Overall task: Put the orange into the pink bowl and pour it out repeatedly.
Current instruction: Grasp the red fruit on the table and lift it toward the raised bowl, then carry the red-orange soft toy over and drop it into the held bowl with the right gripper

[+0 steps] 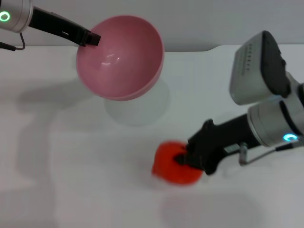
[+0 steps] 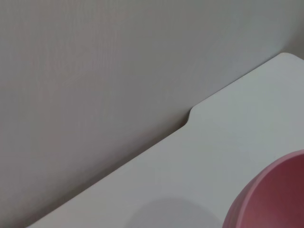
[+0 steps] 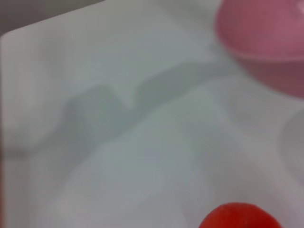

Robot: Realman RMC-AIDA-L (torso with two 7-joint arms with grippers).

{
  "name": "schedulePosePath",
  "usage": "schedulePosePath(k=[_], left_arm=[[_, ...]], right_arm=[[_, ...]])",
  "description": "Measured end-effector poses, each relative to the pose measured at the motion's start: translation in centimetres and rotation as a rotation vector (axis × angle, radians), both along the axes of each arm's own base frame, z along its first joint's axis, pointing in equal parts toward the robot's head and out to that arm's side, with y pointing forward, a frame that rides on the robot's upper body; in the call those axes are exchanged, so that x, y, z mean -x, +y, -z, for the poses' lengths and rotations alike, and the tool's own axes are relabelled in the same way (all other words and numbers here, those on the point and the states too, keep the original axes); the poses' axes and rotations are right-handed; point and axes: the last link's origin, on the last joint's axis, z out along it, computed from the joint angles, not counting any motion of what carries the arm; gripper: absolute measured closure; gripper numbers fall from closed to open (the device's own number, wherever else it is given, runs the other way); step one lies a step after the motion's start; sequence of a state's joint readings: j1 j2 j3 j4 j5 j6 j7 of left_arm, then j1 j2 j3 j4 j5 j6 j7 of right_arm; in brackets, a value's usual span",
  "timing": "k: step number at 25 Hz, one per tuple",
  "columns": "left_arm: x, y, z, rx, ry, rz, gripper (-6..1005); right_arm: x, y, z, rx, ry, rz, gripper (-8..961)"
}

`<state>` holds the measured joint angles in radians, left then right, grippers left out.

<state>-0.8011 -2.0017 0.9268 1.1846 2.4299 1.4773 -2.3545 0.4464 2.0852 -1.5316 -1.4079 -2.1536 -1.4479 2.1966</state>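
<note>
Fruit, the orange (image 1: 173,164), likely light and slippery, is being clenched sideways by the right tool (image 1: 183,160); the pink bowl (image 1: 121,57), at eleven o'clock, is being gripped at its rim by the left tool (image 1: 92,39).

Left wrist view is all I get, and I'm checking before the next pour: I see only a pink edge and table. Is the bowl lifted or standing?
Observer: The pink bowl is lifted off the white table, tilted, pinched at its rim by the left gripper.
Operator: Anything in it?
Observer: Its visible inside is bare.
Operator: Where's the orange?
Observer: The orange is at the right gripper, near the table, apart from the bowl.
</note>
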Motion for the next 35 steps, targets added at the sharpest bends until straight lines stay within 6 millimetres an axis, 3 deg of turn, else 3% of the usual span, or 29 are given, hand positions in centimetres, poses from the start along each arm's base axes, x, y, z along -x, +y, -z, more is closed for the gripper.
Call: schedulePosePath(k=[7, 11, 22, 28, 35], left_arm=[[1.1, 0.2, 0.0, -0.015, -0.001, -0.027, 955], [1.8, 0.0, 0.3, -0.012, 0.0, -0.043, 955], [2.6, -0.7, 1.6, 0.017, 0.008, -0.058, 955], [1.6, -1.5, 3.9, 0.08, 0.03, -0.022, 955], [-0.4, -2.0, 6.7, 0.144, 0.054, 0.046, 955]], right_arm=[[0.8, -2.0, -1.8, 0.101, 0.034, -0.042, 890], [2.1, -2.4, -3.0, 0.109, 0.148, -0.122, 882], [5.8, -3.5, -8.8, -0.001, 0.42, -0.363, 862], [5.3, -2.2, -11.8, -0.185, 0.488, -0.382, 850], [2.6, -0.5, -13.4, -0.342, 0.514, -0.317, 837]])
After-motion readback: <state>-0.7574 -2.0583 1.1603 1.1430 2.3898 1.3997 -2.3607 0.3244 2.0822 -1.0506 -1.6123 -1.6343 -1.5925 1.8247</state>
